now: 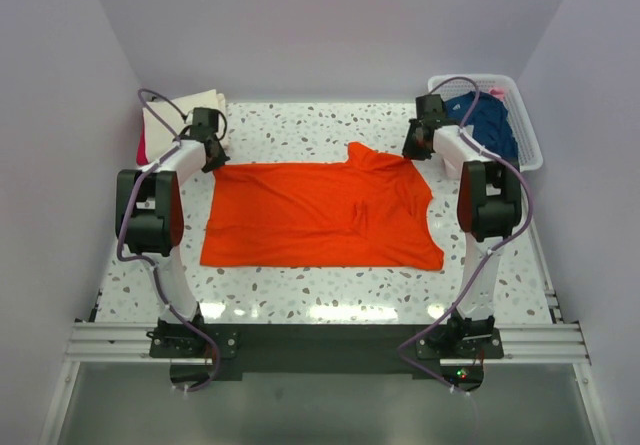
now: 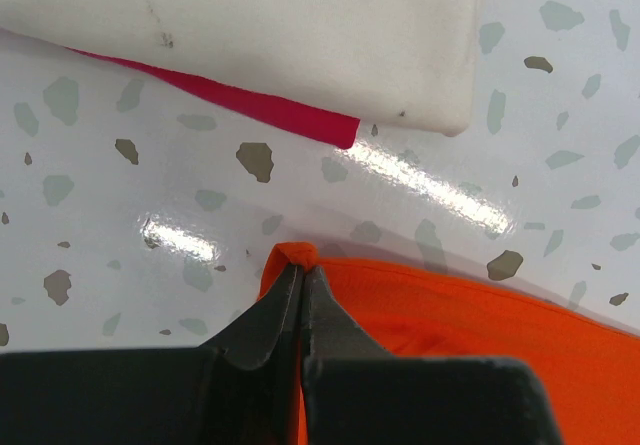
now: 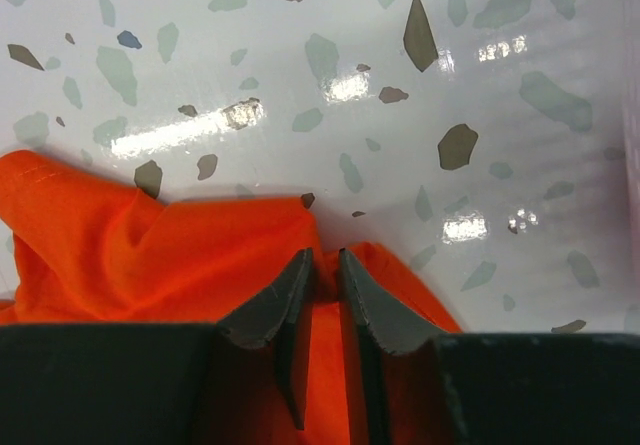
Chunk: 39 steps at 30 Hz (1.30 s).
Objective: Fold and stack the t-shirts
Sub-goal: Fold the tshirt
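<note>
My orange shirt point(image 1: 320, 215) lies flat across the middle of the table point(image 1: 300, 300), long axis left to right; at its far-left corner my left gripper point(image 2: 302, 270) is pinched tight on the cloth; at the far-right edge my right gripper point(image 3: 322, 265) straddles a ridge, jaws slightly apart; each arm has its own corner.

High overview; close wrist views over orange t-shirt point(image 1: 320, 220)
</note>
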Available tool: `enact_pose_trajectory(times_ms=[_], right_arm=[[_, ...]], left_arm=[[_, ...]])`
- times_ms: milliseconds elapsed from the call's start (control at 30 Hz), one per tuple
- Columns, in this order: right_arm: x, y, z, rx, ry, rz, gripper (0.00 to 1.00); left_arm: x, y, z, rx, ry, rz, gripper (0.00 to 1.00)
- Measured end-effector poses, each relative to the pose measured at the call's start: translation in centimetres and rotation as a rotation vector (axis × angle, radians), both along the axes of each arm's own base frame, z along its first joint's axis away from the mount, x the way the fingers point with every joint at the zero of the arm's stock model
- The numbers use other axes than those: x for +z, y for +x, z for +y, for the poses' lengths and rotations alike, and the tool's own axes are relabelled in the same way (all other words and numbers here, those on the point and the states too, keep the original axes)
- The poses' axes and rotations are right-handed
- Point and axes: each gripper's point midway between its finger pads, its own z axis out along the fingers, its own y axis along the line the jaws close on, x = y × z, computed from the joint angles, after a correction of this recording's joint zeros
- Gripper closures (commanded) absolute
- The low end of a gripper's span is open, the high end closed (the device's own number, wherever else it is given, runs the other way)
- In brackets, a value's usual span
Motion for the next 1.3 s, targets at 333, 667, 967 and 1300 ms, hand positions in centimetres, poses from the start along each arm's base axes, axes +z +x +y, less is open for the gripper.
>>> enact_pose_trajectory(times_ms=[333, 667, 967, 1300], right_arm=[[-0.1, -0.2, -0.2, -0.007, -0.01, 0.01, 1.0], [2.7, -1.1, -0.5, -0.013, -0.013, -0.033, 1.0], [5.3, -3.4, -1.1, -0.026, -0.021, -0.069, 1.0], [5.6, -7.2, -1.5, -0.037, -0.013, -0.057, 1.0]], left_arm=[[0.0, 0.0, 0.0, 0.0, 0.0, 0.0, 1.0], [0.0, 0.0, 0.4, 0.01, 0.0, -0.001, 1.0], [1.5, -0.9, 0.8, 0.031, -0.011, -0.028, 1.0], [2.7, -3.2, 1.0, 0.042, -0.026, -0.046, 1.0]])
